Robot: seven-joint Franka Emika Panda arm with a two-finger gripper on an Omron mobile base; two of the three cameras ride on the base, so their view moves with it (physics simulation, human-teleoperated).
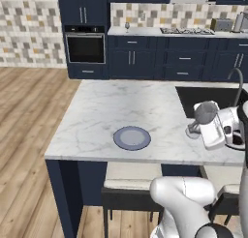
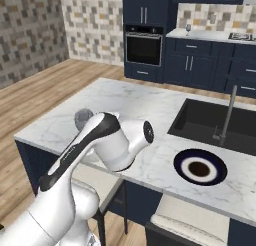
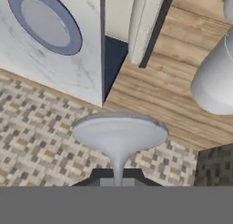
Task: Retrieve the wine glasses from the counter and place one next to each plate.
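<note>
My gripper (image 3: 118,176) is shut on the stem of a clear greyish wine glass (image 3: 119,129), whose round foot points away from the hand. The same wine glass (image 1: 205,112) hangs over the island's near right part, beside the sink. It also shows left of my arm as a grey disc, the wine glass (image 2: 84,119). The pale blue-grey plate (image 1: 131,138) lies near the island's front edge, left of the gripper, and the plate (image 3: 45,22) appears at upper left. The navy-ringed plate (image 2: 200,167) lies by the sink. A second wine glass (image 1: 127,25) (image 2: 188,28) stands on the far counter (image 1: 145,32).
A dark sink (image 1: 213,99) with a faucet (image 2: 227,115) is set into the marble island (image 1: 111,111). Stools (image 1: 131,186) stand under the island's front edge. On the far wall are an oven (image 1: 85,47), a cooktop (image 1: 186,31) and a toaster (image 1: 222,24).
</note>
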